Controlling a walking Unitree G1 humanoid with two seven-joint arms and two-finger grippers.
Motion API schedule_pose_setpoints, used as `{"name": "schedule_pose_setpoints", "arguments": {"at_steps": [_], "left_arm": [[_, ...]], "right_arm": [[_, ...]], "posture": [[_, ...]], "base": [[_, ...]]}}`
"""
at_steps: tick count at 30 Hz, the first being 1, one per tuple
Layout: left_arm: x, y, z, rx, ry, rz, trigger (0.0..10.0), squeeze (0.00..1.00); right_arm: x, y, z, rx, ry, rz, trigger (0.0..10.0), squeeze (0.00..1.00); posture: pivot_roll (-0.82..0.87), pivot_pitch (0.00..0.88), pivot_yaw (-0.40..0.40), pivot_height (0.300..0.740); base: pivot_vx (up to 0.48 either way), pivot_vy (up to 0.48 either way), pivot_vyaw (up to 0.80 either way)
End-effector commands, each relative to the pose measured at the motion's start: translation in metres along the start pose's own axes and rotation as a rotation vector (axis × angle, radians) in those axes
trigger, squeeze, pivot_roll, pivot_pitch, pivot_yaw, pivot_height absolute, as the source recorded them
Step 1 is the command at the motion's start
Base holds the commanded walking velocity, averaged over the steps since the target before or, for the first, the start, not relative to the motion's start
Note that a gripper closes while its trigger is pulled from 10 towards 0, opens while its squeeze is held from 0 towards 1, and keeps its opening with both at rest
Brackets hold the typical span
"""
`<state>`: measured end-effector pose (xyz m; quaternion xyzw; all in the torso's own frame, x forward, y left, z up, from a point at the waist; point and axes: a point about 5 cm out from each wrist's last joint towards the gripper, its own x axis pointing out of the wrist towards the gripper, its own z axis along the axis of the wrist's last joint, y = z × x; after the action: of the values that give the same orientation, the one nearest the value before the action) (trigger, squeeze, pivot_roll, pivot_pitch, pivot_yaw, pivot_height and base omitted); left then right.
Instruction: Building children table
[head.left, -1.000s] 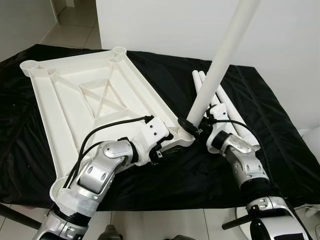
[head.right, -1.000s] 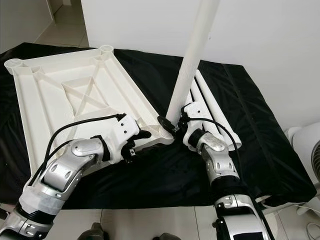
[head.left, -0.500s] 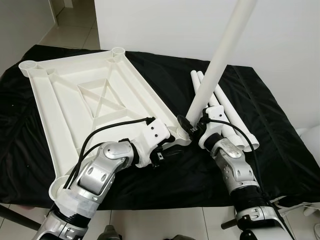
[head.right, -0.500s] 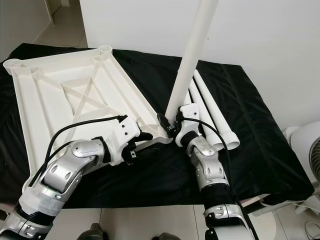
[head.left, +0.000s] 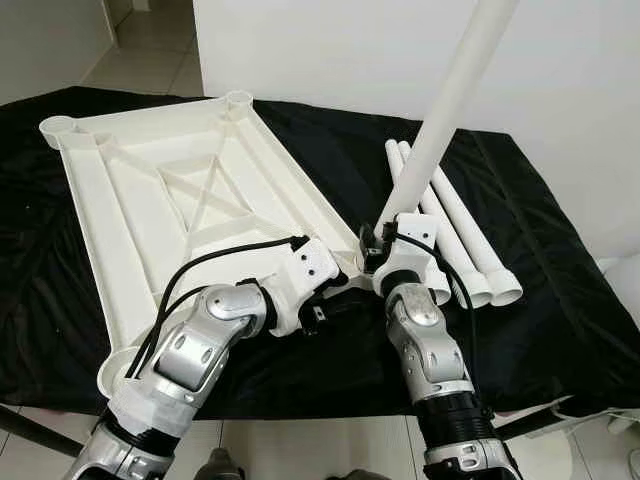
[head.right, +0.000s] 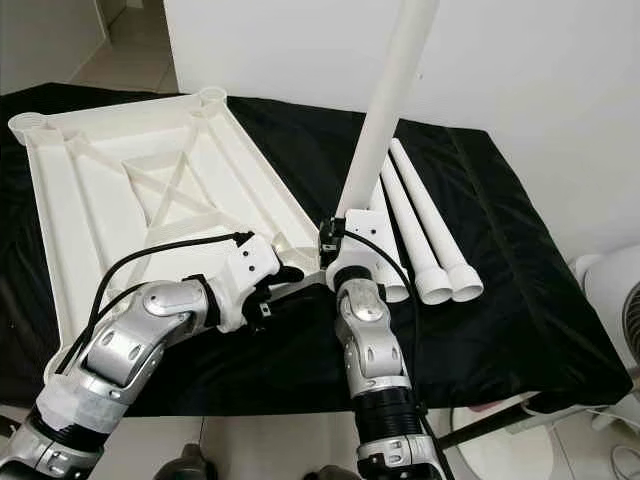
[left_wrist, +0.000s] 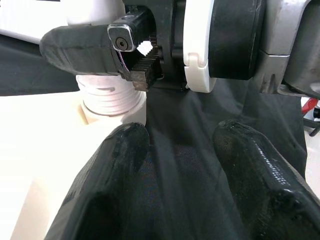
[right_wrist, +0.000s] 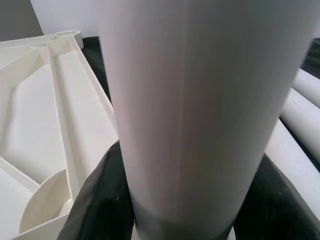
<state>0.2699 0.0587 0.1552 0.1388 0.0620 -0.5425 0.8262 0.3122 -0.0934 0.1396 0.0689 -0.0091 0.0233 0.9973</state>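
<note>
Screwing the table leg (head.left: 445, 120) into the corner socket (left_wrist: 114, 102) at frame centre of the upturned tabletop (head.left: 160, 190), we kept our right gripper (head.left: 385, 250) clamped round its base; our left gripper (left_wrist: 182, 165), parted and empty, braced the corner. Keeping it upright mattered.

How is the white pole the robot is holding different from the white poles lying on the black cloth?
The held table leg stands nearly upright, tilted, at the tabletop corner; the spare legs lie flat on the black cloth. The right gripper clamps the held leg; nothing touches the spare ones. The left gripper waits open beside the corner. All are plain white tubes.
</note>
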Motion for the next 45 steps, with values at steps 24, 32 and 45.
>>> {"name": "schedule_pose_setpoints", "arguments": {"at_steps": [24, 32, 45], "left_arm": [[0.006, -0.003, 0.003, 0.007, -0.012, -0.017, 10.0, 0.0], [0.006, -0.004, 0.005, 0.007, -0.017, -0.022, 10.0, 0.0], [-0.005, -0.004, 0.0, 0.016, 0.015, -0.035, 10.0, 0.0]], "right_arm": [[-0.012, -0.047, 0.001, -0.114, 0.017, 0.396, 10.0, 0.0], [0.001, -0.049, 0.001, -0.184, 0.024, 0.53, 10.0, 0.0], [0.021, -0.04, -0.009, -0.192, 0.102, 0.68, 0.0, 0.0]], "posture": [[0.07, 0.0, -0.109, 0.74], [0.08, 0.0, -0.105, 0.74], [0.12, 0.0, -0.117, 0.74]], "base": [[0.0, 0.0, 0.0], [0.0, 0.0, 0.0], [0.0, 0.0, 0.0]]}}
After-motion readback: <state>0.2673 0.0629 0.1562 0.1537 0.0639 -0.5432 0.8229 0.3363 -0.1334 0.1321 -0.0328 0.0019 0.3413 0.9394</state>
